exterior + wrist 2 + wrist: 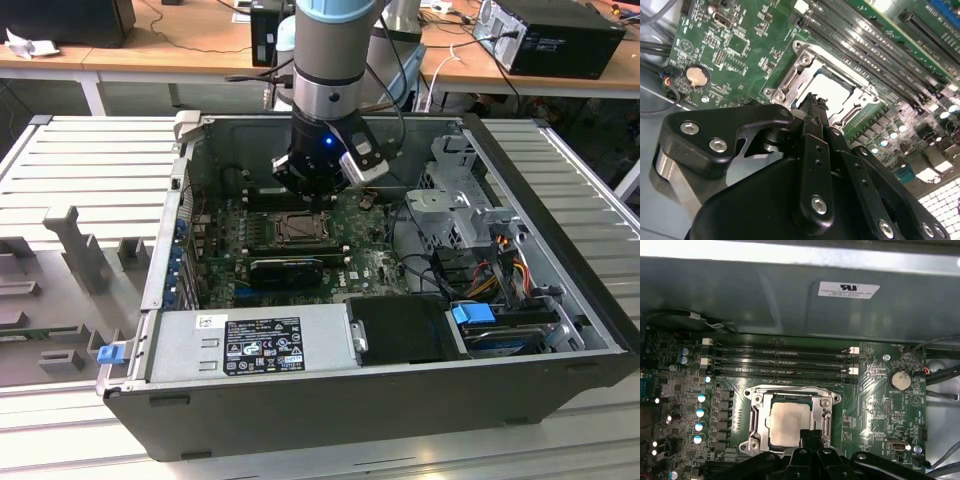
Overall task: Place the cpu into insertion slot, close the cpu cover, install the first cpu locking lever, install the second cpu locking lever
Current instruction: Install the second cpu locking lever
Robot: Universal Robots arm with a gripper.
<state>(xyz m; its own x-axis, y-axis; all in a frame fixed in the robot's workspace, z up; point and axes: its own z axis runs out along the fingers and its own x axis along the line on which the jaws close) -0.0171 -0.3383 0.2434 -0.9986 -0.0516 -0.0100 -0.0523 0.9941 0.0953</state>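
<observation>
The cpu [789, 422] lies flat in the insertion slot [298, 230], its tan metal top facing up; it also shows pale in the second wrist view [832, 89]. The cpu cover [758, 416], a metal frame with a square window, lies down around the chip. A thin locking lever [790, 388] runs along the socket's edge at right angles to the memory slots. My gripper [810, 434] hovers over the socket's edge, its black fingers [812, 107] pressed together with nothing between them. In the exterior view my gripper [315, 198] hangs just above the socket, inside the open computer case.
Long black memory slots [780, 360] run beside the socket, with the case wall [790, 300] behind them. A coin battery [900, 380] sits on the motherboard. The power supply [260, 342], drive cage [455, 200] and cables [490, 268] crowd the case.
</observation>
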